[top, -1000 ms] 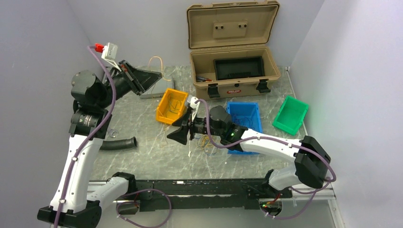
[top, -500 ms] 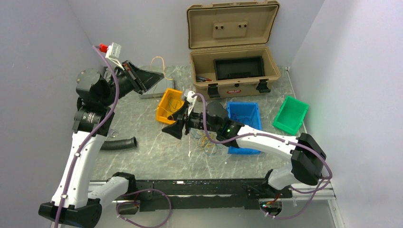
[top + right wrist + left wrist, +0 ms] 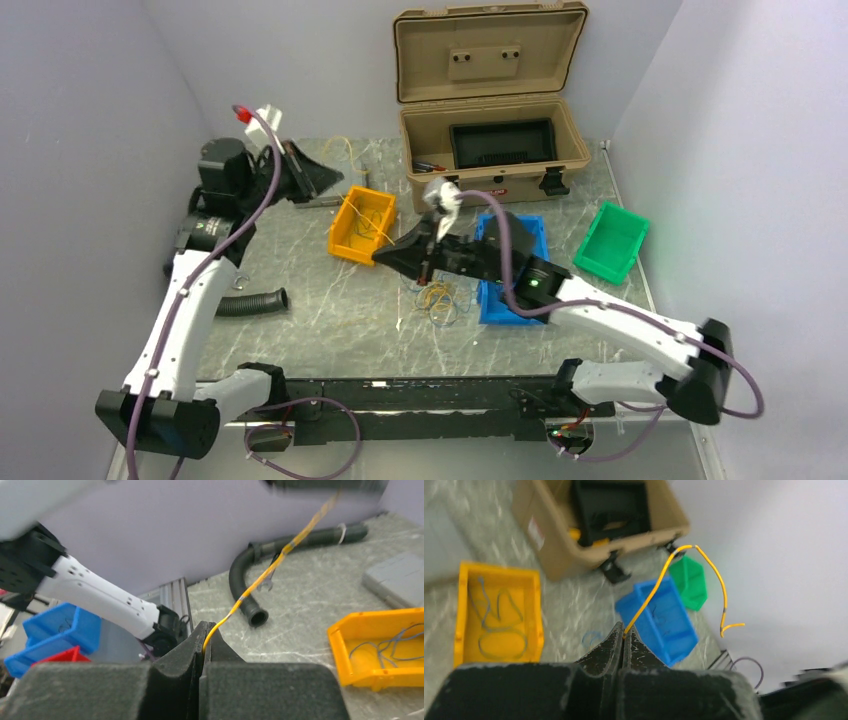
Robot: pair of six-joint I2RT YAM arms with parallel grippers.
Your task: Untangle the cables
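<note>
A loose pile of thin yellow, blue and dark cables [image 3: 438, 296] lies on the table to the left of the blue bin. My left gripper [image 3: 338, 181] is raised behind the orange bin and shut on a yellow cable [image 3: 659, 580], whose free end arcs away and curls. My right gripper [image 3: 378, 258] is shut on a yellow cable [image 3: 260, 580] too. That cable runs taut up toward the left gripper and crosses above the orange bin as a thin line [image 3: 365, 218]. Both pairs of jaws are pressed together on the cable in the wrist views.
An orange bin [image 3: 340, 240] holds a few thin cables. A blue bin [image 3: 530, 235] sits under my right arm, with a green bin [image 3: 610, 240] to its right. An open tan case [image 3: 490, 150] stands at the back. A black corrugated hose [image 3: 250, 302] lies at the left.
My right gripper has shut on the yellow cable and lifted toward the orange bin, the arm stretching out. The left arm has come down, still shut on its cable.
</note>
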